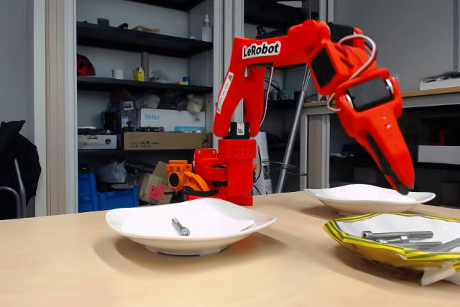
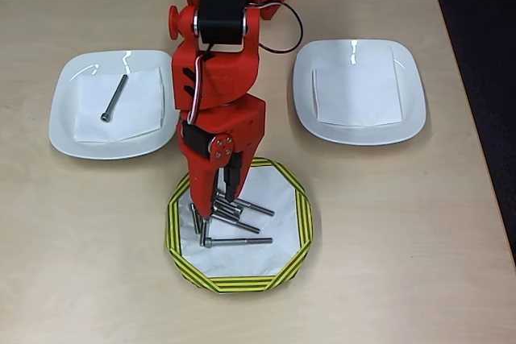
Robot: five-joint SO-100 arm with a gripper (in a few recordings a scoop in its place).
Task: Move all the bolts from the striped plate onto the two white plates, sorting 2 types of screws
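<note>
1. A pale wooden tabletop [image 2: 387, 223] stands in a workshop, with dark storage shelves [image 1: 136, 41] behind it in the fixed view.
2. The red two-finger gripper [image 2: 219, 199] hangs over the yellow, green-striped paper plate [image 2: 300, 207], its jaws slightly parted and holding nothing, tips just above the pile.
3. Slim grey metal bolts [image 2: 234, 223] lie clustered at the striped plate's left in the overhead view, one long bolt nearest.
4. The left glossy white plate [image 2: 64, 118] holds one bolt [image 2: 114, 98]; the right white plate [image 2: 407, 102] holds only a paper sheet.
5. The bolts look stiff, smooth and likely to roll; gripping mid-shank, across the length, seems safest.
</note>
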